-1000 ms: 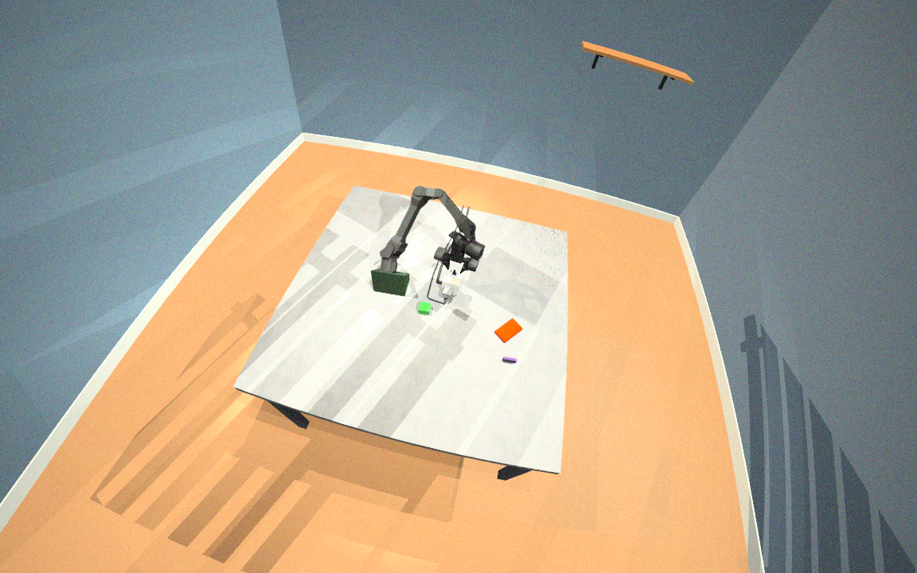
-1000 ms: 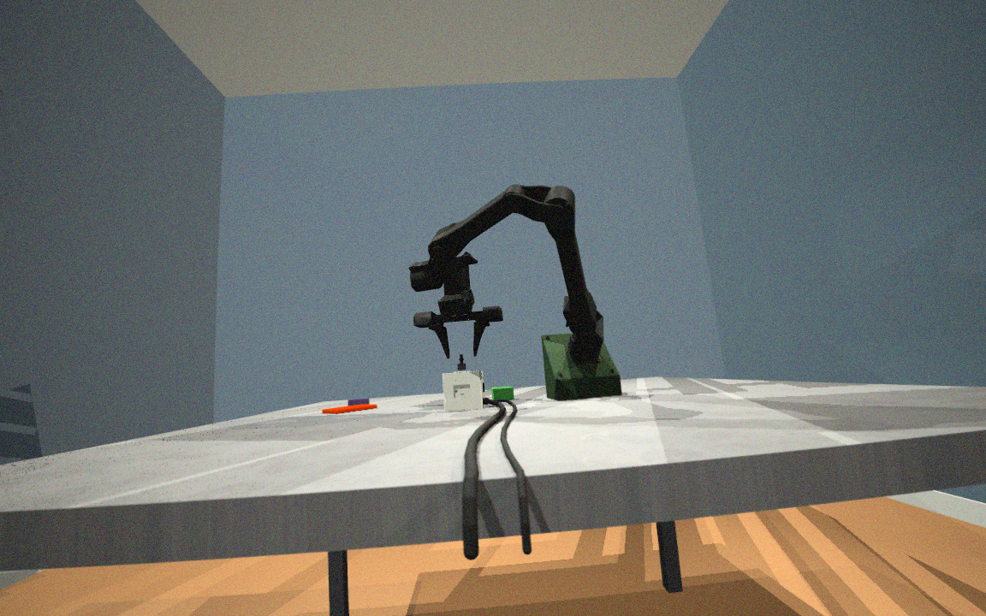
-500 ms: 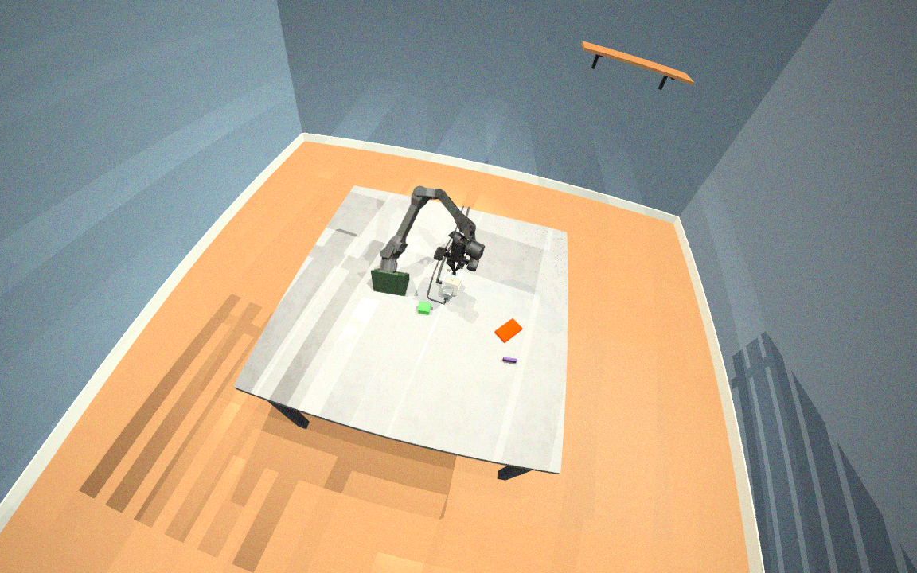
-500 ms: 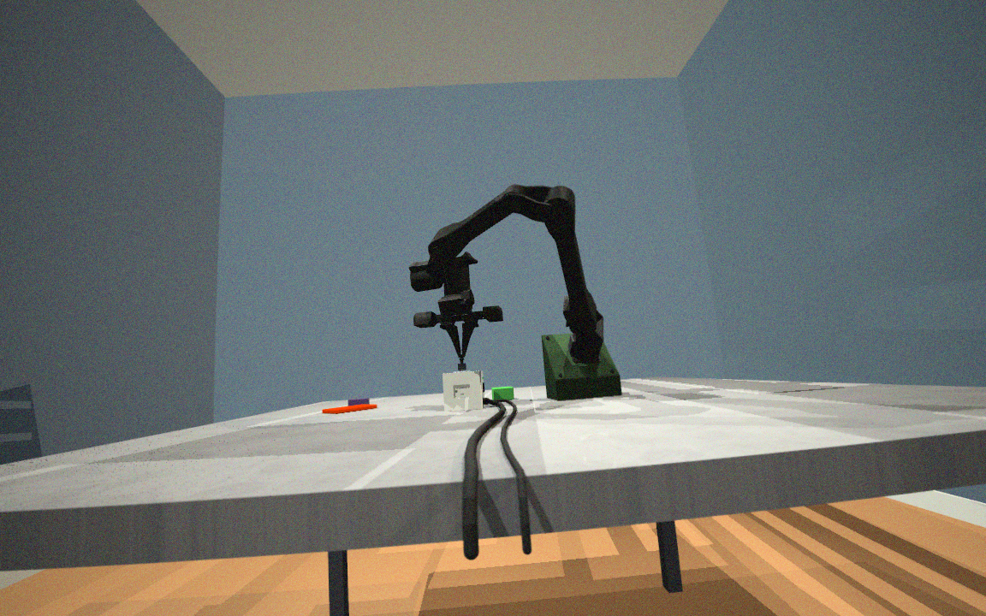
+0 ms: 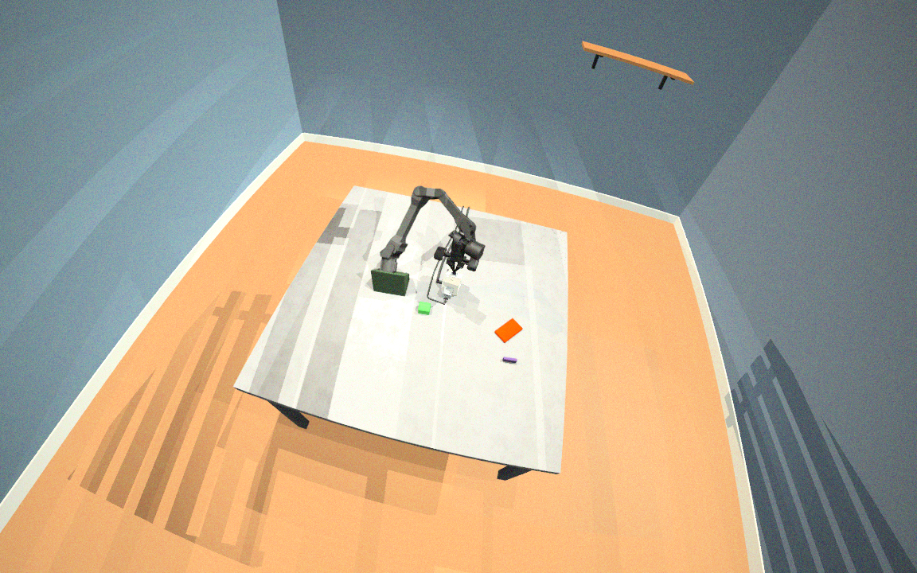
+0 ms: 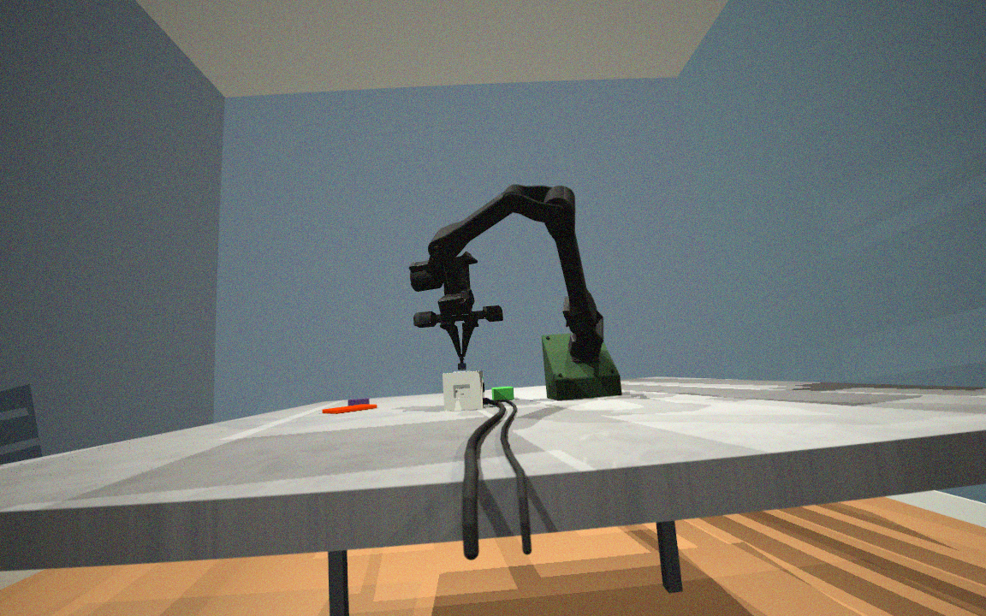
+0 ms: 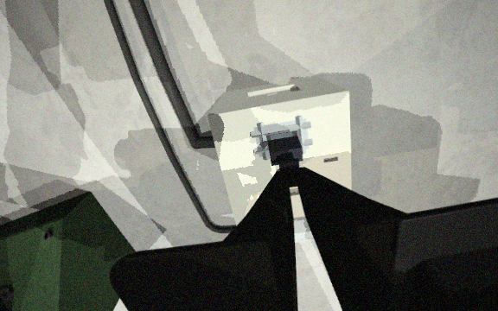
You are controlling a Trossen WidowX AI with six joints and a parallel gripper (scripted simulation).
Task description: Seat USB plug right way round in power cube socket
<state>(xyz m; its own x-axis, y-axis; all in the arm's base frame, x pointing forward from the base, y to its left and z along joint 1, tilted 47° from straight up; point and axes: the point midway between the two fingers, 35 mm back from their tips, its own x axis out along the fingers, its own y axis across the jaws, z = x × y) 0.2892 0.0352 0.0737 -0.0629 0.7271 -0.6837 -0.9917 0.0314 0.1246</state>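
Note:
The white power cube (image 5: pixel 451 282) (image 6: pixel 463 390) (image 7: pixel 328 118) stands on the table (image 5: pixel 390 384) (image 6: pixel 289 459). The black USB plug (image 6: pixel 462 366) (image 7: pixel 285 147) stands upright at the socket on its top face, with a pale bracket-like outline around it in the wrist view. My gripper (image 5: pixel 454 272) (image 6: pixel 461 359) (image 7: pixel 291 178) points down over the cube. It is shut on the top part of the plug, its fingertips nearly together. The fingers hide part of the cube's top, and how deep the plug sits cannot be told.
Two dark cables (image 6: pixel 473 475) (image 7: pixel 162 69) run beside the cube and over the table edge. A green block (image 5: pixel 424 308) (image 6: pixel 502 393) is near the cube. The dark green arm base (image 5: pixel 390 282) (image 6: pixel 582 379) (image 7: pixel 37 255) stands beyond it. An orange slab (image 5: pixel 508 329) (image 6: pixel 349 409) and purple piece (image 5: pixel 509 360) lie farther off.

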